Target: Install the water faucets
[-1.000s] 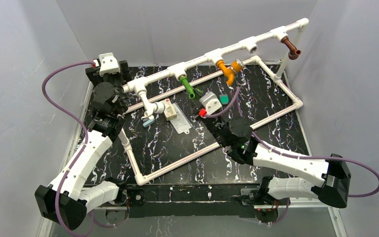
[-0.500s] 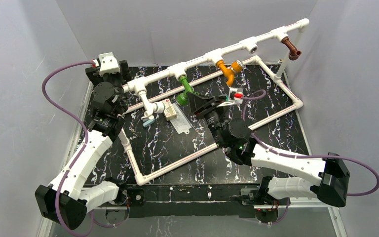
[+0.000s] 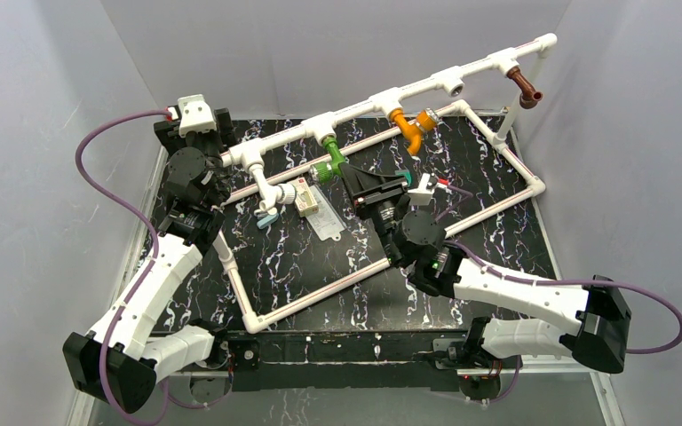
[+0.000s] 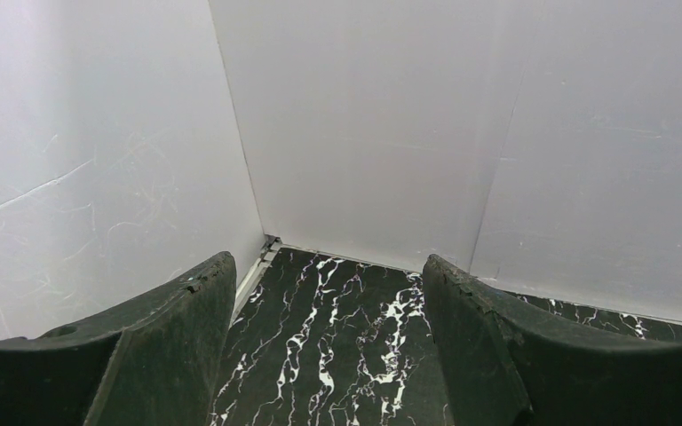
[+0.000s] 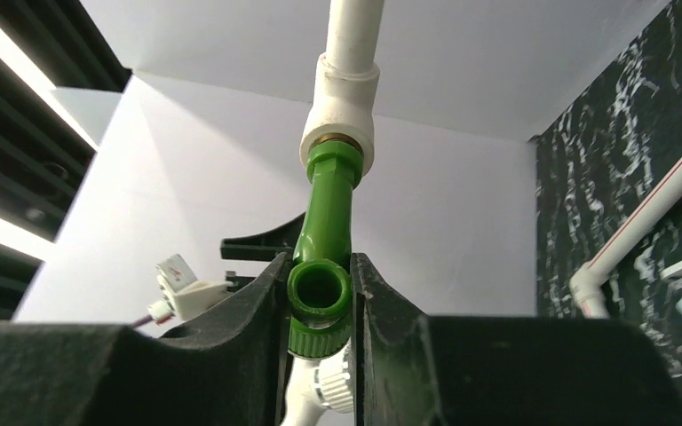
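The bright green faucet hangs screwed into a tee socket of the long white pipe. My right gripper is shut on the green faucet's spout end, one finger on each side. The orange faucet and the brown faucet sit in sockets further right. The white faucet hangs from the left socket. My left gripper is open with nothing in it, high at the back left corner, facing the walls.
A rectangular frame of white pipe lies on the black marbled table. A small white box and a flat clear packet lie beside the white faucet. Grey walls close in the back and both sides.
My right gripper has rolled its wrist while holding the green faucet. The faucet has turned in its socket, its knurled side branch swinging from the right round to the left. The left arm has not moved.
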Action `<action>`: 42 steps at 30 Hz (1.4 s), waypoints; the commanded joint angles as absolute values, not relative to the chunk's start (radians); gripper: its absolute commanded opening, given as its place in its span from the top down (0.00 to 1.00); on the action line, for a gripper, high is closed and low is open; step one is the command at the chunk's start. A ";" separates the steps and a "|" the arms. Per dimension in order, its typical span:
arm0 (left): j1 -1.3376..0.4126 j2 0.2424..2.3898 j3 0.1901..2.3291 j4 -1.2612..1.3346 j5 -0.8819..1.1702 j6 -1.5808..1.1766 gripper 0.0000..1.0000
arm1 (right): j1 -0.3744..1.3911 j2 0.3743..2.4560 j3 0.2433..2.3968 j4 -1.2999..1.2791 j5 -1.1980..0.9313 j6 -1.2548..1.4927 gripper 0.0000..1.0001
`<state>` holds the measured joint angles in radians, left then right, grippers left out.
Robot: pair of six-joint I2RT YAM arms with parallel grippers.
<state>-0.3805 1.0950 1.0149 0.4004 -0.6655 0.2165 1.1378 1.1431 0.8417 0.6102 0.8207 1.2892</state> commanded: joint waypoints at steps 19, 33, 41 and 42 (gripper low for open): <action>-0.419 1.190 0.857 -0.041 -0.612 0.198 0.26 | 1.126 1.075 0.845 0.486 0.753 1.720 0.80; -0.419 1.193 0.857 -0.043 -0.615 0.199 0.26 | 1.126 1.057 0.838 0.462 0.726 1.695 0.41; -0.419 1.192 0.856 -0.040 -0.613 0.199 0.26 | 1.126 1.017 0.840 0.434 0.668 1.555 0.33; -0.419 1.192 0.856 -0.040 -0.615 0.199 0.26 | 1.127 1.007 0.841 0.436 0.651 1.507 0.32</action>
<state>-0.3840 1.0912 1.0145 0.3923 -0.6605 0.2153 1.1259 1.0607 0.8391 0.4252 0.6937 1.6390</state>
